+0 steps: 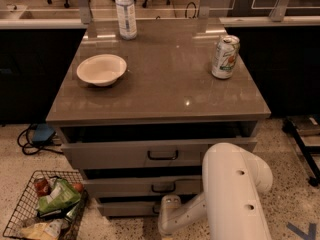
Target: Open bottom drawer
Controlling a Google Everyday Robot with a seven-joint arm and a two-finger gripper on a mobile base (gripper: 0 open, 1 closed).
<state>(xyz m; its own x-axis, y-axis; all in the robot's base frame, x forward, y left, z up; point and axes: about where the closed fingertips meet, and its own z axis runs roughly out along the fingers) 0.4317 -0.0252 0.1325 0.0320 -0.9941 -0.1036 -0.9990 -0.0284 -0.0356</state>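
The grey cabinet has three drawers. The top drawer (125,154) and the middle drawer (130,186) stand slightly out, each with a black bar handle. The bottom drawer (125,207) is the lowest grey front, also a little out; its handle is partly hidden behind my arm. My white arm comes in from the lower right, and its wrist ends right at the bottom drawer's front. My gripper (167,210) is at that front, near the middle, mostly hidden by the wrist.
On the cabinet top (165,84) stand a white bowl (101,69), a water bottle (126,11) and a drink can (224,57). A wire basket (42,206) with snack bags stands on the floor at the left. Cables (35,134) lie at the far left.
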